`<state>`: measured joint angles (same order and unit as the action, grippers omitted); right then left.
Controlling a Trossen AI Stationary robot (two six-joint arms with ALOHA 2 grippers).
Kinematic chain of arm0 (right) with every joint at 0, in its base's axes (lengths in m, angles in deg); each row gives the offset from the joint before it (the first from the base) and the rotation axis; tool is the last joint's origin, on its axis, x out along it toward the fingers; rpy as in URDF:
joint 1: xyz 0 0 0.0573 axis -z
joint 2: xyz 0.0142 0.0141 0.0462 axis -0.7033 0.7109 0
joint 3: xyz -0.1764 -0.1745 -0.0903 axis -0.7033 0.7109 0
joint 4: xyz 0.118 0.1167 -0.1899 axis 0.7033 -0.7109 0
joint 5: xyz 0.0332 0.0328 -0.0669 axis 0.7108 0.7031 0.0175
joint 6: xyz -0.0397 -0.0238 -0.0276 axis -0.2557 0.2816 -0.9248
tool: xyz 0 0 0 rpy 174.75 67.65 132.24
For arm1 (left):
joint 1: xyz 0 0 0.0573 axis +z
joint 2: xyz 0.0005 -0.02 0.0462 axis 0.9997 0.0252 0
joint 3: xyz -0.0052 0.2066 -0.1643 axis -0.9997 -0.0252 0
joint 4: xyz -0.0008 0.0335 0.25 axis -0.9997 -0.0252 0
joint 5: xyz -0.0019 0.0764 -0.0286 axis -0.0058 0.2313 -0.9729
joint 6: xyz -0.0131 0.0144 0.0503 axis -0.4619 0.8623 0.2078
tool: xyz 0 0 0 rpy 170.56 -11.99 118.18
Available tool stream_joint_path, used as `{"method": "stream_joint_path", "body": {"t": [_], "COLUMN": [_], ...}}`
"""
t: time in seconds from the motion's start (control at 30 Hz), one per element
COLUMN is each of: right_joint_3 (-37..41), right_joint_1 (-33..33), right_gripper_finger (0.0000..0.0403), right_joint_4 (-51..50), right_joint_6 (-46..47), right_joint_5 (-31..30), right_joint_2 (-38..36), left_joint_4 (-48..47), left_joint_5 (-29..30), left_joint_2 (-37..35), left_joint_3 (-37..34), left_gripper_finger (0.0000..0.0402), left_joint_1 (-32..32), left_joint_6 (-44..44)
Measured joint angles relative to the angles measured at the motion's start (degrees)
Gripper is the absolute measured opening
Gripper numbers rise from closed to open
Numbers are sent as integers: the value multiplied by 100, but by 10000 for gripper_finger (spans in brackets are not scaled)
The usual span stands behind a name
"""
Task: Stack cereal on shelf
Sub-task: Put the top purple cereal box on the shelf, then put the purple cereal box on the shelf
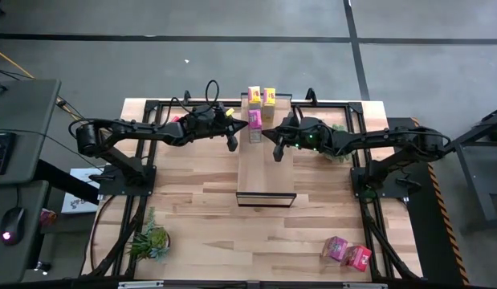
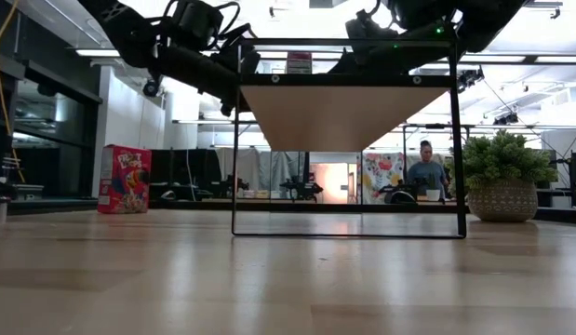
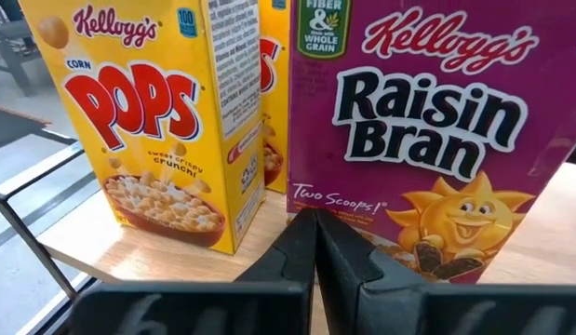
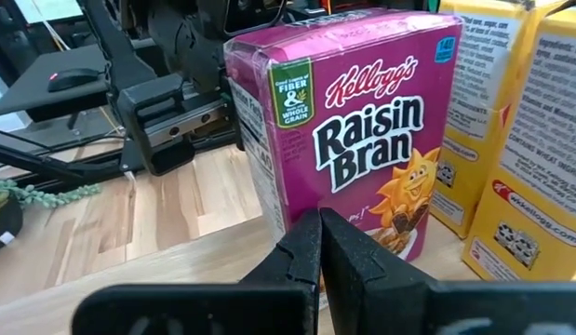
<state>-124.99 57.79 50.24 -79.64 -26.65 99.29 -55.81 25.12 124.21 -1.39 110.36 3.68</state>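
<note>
A pink Raisin Bran box [image 1: 254,124] [image 3: 427,140] [image 4: 353,140] stands upright on the raised wooden shelf [image 1: 266,172], with two yellow Corn Pops boxes [image 1: 269,96] [image 3: 148,121] behind it at the shelf's far end. My left gripper [image 1: 245,124] [image 3: 315,237] is shut and sits at the pink box's left side. My right gripper [image 1: 266,132] [image 4: 318,237] is shut and sits at its right side. A pink box [image 1: 335,249] and a red box [image 1: 359,257] lie on the table near its right front corner. Another red box [image 2: 125,179] stands off the table, beyond its left edge. My left gripper comes level from the table's left, and its shut fingertips [image 3: 301,233] meet the lower part of the pink box's broad face [image 3: 362,209]. The box stands upright on the shelf. My right gripper points its shut tips at the box's lower front [image 4: 362,233] from the table's right; I cannot tell whether it touches.
A potted plant [image 1: 150,241] stands near the table's left front corner, and another [image 2: 500,181] stands on the right, under the right arm. The shelf's near half [image 1: 266,181] is bare wood. A person [image 2: 423,172] sits in the room beyond the table.
</note>
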Motion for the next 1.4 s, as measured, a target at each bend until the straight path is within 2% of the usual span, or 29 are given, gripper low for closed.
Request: {"method": "stream_joint_path", "body": {"t": [0.87, 1.0, 1.17, 1.27, 1.4], "right_joint_3": [0, 0, 0, 0, 0], "right_joint_1": [-1, 2, 2, 2, 2], "right_gripper_finger": [0, 0, 0, 0, 0], "right_joint_4": [-49, -66, -211, -428, -987], "right_joint_6": [124, 80, -20, -27, -188], "right_joint_5": [140, 137, 137, 137, 135], "right_joint_2": [-2, -37, -171, -301, -641], "left_joint_4": [-66, -465, -1504, -2167, -2395], "left_joint_5": [17, 30, 47, 305, 343], "left_joint_2": [-123, -450, -1178, -1671, -2212], "left_joint_3": [7, 8, 9, 7, -156], "left_gripper_finger": [0, 0, 0, 0, 0], "left_joint_1": [42, 130, 221, 208, 11], "left_joint_6": [3, 88, 203, 243, 167]}}
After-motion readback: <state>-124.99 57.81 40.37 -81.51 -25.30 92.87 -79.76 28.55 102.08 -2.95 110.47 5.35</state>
